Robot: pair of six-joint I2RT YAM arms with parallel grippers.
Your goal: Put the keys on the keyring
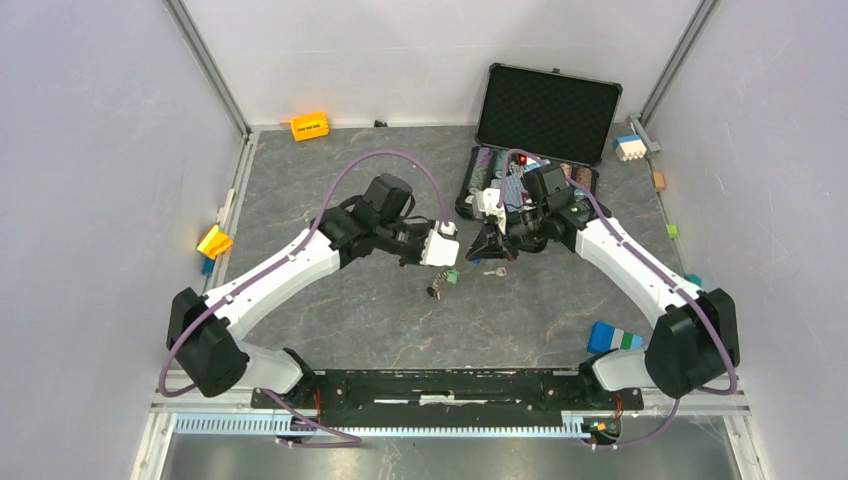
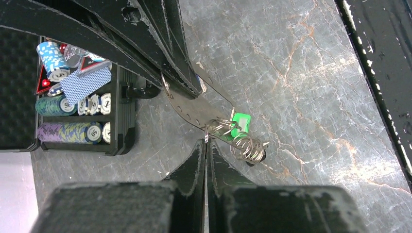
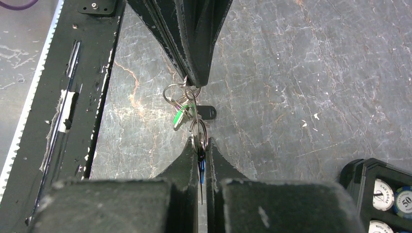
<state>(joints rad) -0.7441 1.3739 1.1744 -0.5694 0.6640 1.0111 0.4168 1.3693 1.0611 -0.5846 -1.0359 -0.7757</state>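
Observation:
The keyring bunch hangs between my two grippers well above the table: thin silver rings (image 2: 219,127), a coiled chain (image 2: 247,147), a green tag (image 2: 239,121) and a dark fob (image 3: 206,112). My left gripper (image 2: 206,142) is shut on one thin ring. Opposite it, my right gripper (image 3: 199,141) is shut on a flat silver key (image 2: 197,109) that reaches toward the rings. From above, the left gripper (image 1: 450,260) and right gripper (image 1: 478,256) nearly meet, with the green tag (image 1: 452,277) dangling below. Another small key (image 1: 495,271) lies on the table under the right gripper.
An open black case (image 1: 545,115) with poker chips (image 2: 68,132) and cards stands just behind the right gripper. Toy blocks lie around the edges: orange (image 1: 309,126), yellow (image 1: 214,242), blue-green (image 1: 613,337), white-blue (image 1: 629,147). The black base rail (image 1: 450,385) runs along the near edge.

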